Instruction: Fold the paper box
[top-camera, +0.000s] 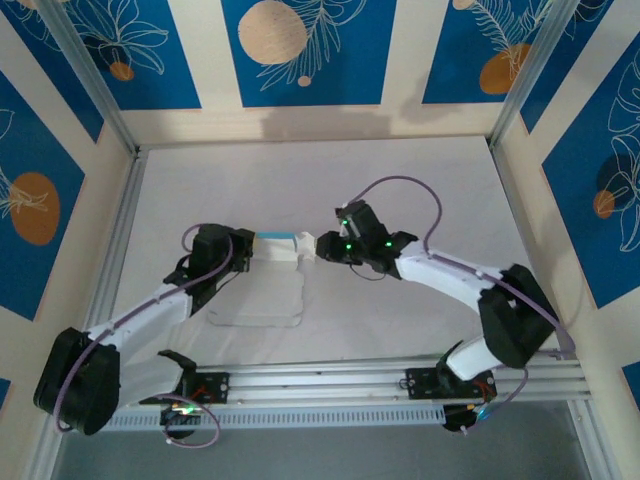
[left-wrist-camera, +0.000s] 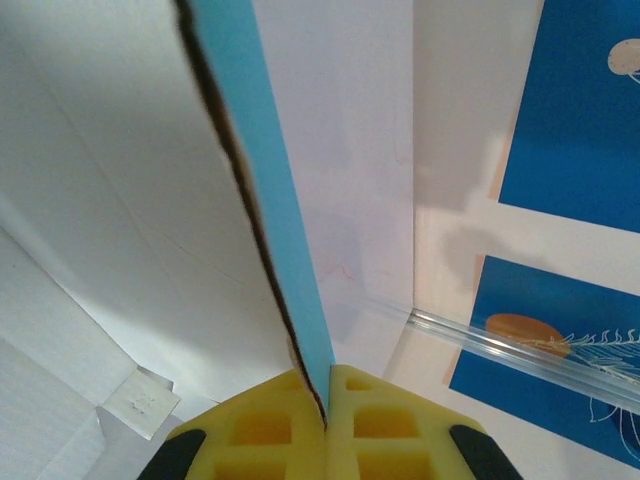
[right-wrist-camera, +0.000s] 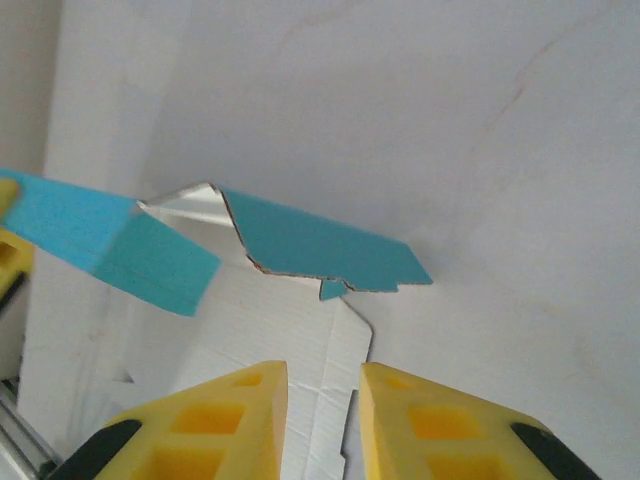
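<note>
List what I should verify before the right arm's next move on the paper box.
1. Left pincer shut on the paper box edge: ok.
2. Right pincer gripping card: not ok, jaws apart.
3. White card panel seated between the right pincer's fingers: cannot tell, depth unclear.
4. Blue flaps folded in: not ok, they stick out.
5. Paper box spanning both pincers above the table: not ok, only the left one holds it.
</note>
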